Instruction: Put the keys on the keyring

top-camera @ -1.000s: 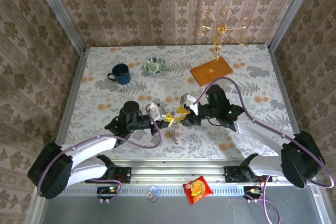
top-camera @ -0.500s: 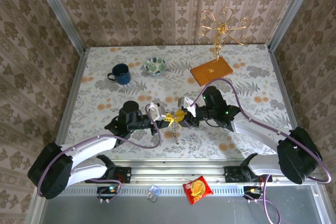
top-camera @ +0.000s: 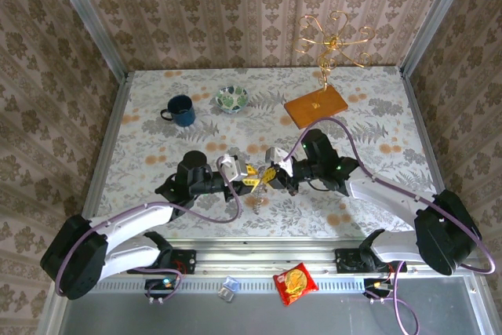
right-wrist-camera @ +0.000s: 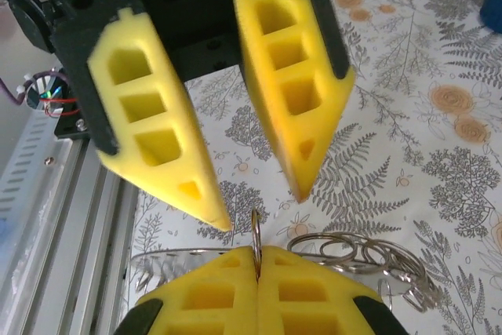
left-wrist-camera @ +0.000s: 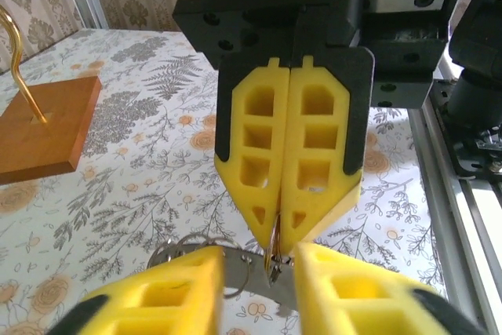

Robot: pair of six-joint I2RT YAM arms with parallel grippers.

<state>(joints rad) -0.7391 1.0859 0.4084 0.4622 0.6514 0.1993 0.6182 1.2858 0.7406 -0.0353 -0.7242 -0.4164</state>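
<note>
Floral tabletop (top-camera: 157, 139) lies beneath the keyring (right-wrist-camera: 256, 231), held above its middle. From the right wrist we see it pinched edge-on between the pressed-together pads of the right gripper (right-wrist-camera: 257, 255). The left gripper (right-wrist-camera: 263, 208) faces it, spread. From overhead we cannot tell its loops apart.

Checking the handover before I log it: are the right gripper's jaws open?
No: in the right wrist view the right gripper is closed tight, pinching a thin metal ring edge-on, with no gap showing.
</note>
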